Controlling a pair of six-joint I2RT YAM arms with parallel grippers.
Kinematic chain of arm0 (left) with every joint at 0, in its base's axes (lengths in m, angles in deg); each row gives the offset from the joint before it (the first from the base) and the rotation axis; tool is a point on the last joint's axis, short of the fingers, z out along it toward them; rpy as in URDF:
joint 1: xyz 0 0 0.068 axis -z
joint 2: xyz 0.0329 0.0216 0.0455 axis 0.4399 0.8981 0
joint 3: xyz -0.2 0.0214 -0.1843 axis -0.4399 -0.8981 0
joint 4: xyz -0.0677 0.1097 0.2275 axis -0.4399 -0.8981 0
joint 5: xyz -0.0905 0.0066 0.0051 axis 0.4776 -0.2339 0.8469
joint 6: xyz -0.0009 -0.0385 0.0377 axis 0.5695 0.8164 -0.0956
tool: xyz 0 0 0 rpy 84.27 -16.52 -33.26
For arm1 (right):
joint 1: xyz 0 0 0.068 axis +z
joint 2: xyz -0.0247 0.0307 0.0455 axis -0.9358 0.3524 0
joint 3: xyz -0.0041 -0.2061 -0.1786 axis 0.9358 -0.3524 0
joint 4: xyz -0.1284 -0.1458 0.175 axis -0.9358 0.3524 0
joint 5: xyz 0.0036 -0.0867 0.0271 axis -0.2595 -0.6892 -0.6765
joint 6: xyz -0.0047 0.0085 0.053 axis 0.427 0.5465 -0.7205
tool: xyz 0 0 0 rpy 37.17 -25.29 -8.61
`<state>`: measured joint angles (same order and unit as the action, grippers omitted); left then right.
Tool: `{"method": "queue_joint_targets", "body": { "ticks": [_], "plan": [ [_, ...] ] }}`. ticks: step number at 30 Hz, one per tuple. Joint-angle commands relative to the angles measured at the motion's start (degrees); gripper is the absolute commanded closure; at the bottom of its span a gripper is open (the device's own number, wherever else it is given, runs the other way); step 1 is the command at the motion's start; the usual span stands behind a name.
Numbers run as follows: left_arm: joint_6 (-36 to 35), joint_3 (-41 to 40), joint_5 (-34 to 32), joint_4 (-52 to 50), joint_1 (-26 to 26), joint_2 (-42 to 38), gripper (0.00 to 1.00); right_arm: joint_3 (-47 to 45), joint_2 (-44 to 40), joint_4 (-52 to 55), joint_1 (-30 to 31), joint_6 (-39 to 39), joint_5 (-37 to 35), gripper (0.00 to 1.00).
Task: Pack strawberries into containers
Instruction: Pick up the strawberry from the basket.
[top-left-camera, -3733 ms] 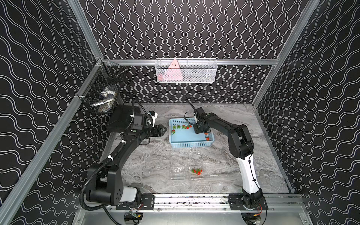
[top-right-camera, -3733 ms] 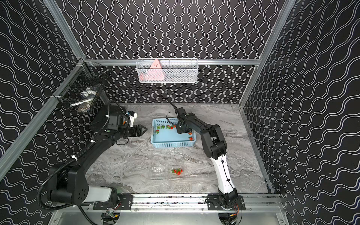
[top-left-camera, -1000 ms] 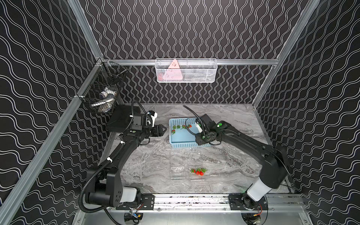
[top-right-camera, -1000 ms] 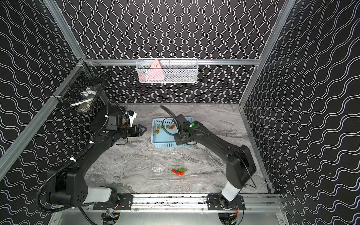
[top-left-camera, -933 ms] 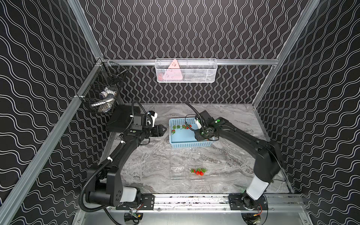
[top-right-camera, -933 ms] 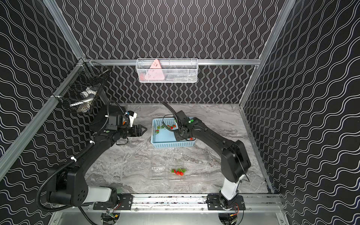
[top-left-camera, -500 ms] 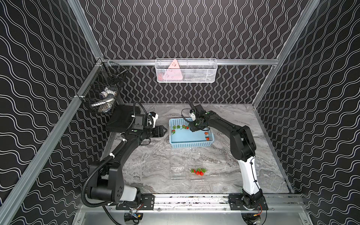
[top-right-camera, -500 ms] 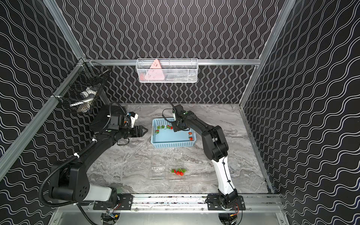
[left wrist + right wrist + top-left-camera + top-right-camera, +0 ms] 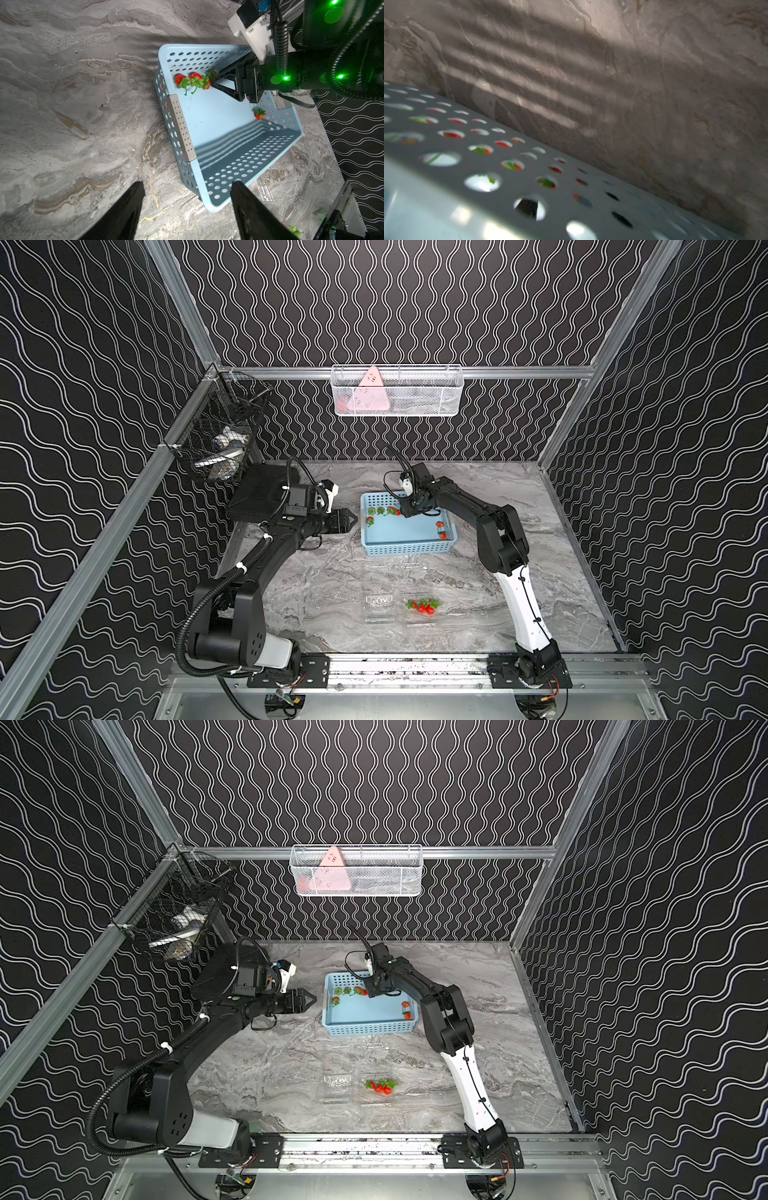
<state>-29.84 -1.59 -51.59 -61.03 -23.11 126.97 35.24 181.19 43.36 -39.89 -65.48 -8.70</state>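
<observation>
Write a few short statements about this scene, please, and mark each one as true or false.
1. The left end effector is open and holds nothing. True.
2. The right end effector is outside the blue basket. False: it reaches inside the basket, beside the strawberries near its far wall.
3. The left clear container holds berries. False: it is empty; only the right clear container has some.
4. A pink triangle stands in the white mesh basket on the back wall. True.
</observation>
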Motion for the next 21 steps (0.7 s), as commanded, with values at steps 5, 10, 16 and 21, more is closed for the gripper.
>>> {"method": "queue_joint_targets", "body": {
  "ticks": [5, 10, 16, 21],
  "plan": [
    [-0.8, 0.5, 0.2, 0.5, 0.0, 0.3, 0.28, 2.0, 2.0, -3.2, 0.0, 0.2, 1.7, 0.48],
    [-0.9, 0.5, -0.1, 0.2, 0.0, 0.2, 0.28, 3.6, 3.9, -2.7, 0.1, -0.1, 2.3, 0.51],
    [-1.0, 0.6, 0.0, 0.3, 0.0, 0.2, 0.28, 1.7, 2.8, -4.1, 0.3, 0.2, 2.3, 0.65],
    [-1.0, 0.6, 0.0, 0.3, 0.0, 0.1, 0.28, -2.0, -0.6, -6.9, 0.5, 0.2, 2.0, 0.74]
  ]
}}
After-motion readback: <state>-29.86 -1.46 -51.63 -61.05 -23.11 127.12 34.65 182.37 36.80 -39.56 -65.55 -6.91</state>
